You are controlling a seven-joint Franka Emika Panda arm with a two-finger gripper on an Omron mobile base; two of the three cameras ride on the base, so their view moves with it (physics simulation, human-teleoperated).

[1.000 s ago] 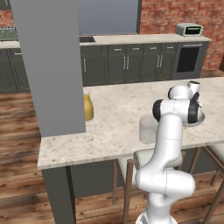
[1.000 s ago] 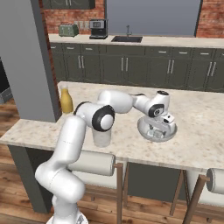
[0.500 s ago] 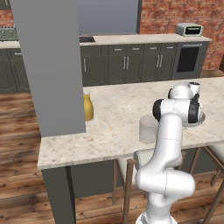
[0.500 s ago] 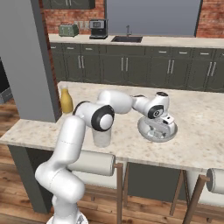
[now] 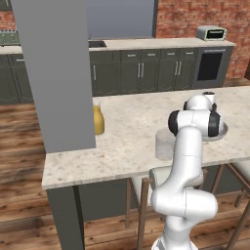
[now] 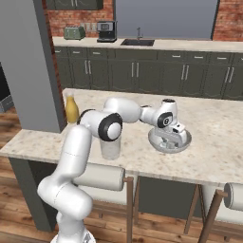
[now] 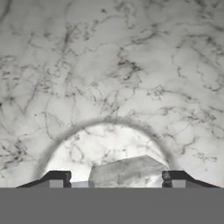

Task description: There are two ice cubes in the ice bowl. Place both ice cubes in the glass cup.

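Observation:
My gripper (image 6: 172, 141) reaches down into the pale grey ice bowl (image 6: 186, 141) on the marble counter, right of the glass cup (image 6: 110, 149). In the hand view my gripper (image 7: 116, 177) hangs just over the bowl's round floor, inside the ice bowl (image 7: 109, 65). One whitish ice cube (image 7: 127, 170) lies between the two dark fingertips (image 7: 54, 177); the right tip is at its edge and a gap stays on the left. The jaws stand open. From the left base view, the glass cup (image 5: 165, 145) stands left of the ice bowl (image 5: 223, 131), and my arm hides the hand.
A yellow-orange jug (image 6: 71, 109) stands at the counter's left end beside a wide grey pillar (image 6: 28, 66). Padded stools (image 6: 102, 176) sit under the counter's front edge. Dark cabinets and a sink line the back wall.
The jaws have drawn a little closer around the ice cube. The hand has shifted and tilted to the left; the bowl has hardly moved.

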